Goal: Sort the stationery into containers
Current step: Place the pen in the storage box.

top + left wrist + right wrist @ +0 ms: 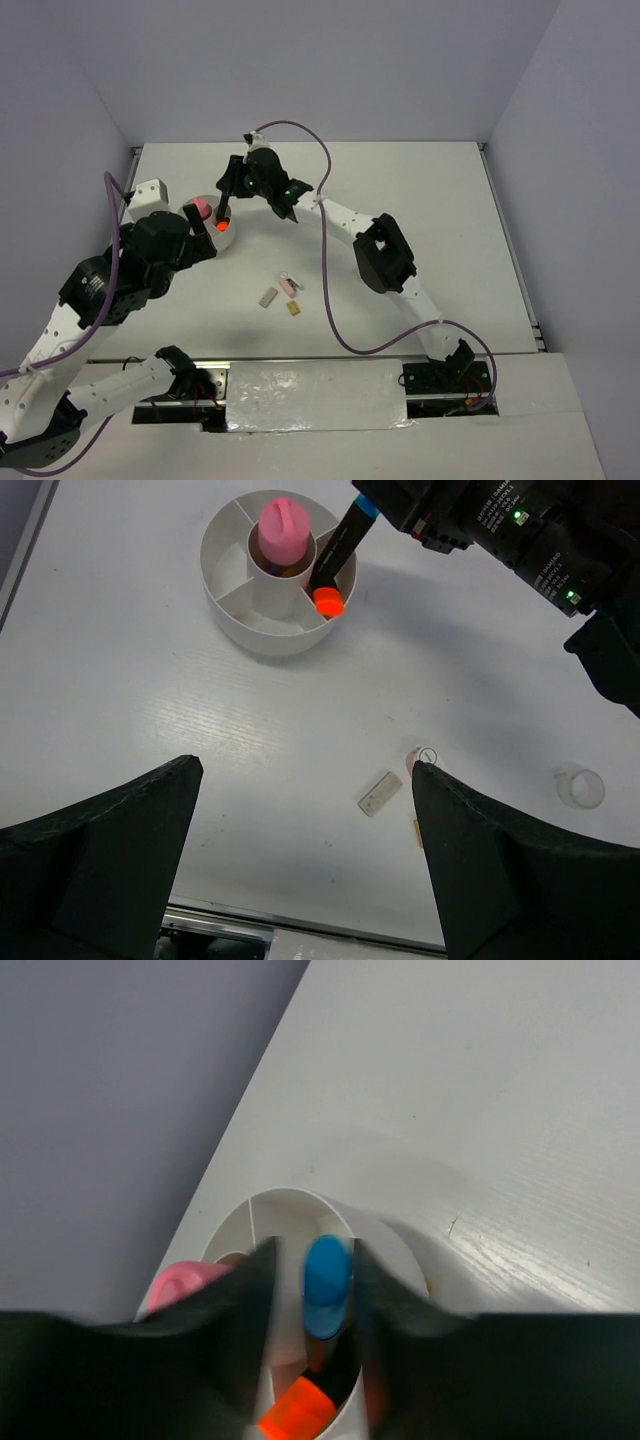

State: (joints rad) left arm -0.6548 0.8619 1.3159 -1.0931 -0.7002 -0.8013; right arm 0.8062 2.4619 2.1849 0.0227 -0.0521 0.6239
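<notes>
The white divided bowl (212, 238) stands at the far left; it also shows in the left wrist view (232, 592) and the right wrist view (395, 1245). A pink tube (284, 530) stands in its middle cell. My right gripper (232, 183) (315, 1260) is above the bowl, opening around a black marker (338, 552). The marker's blue end (327, 1280) sits between the fingers and its orange cap (328, 602) hangs at the bowl's near-right rim. My left gripper (305, 770) is open and empty, above bare table near the bowl. A grey block (380, 792) lies on the table.
A small pink-and-clear piece (424, 757) and a tan block (293, 308) lie next to the grey block (268, 297) at mid-table. A clear ring (580, 787) lies further right. The right arm (380, 250) and its purple cable (325, 300) cross the middle.
</notes>
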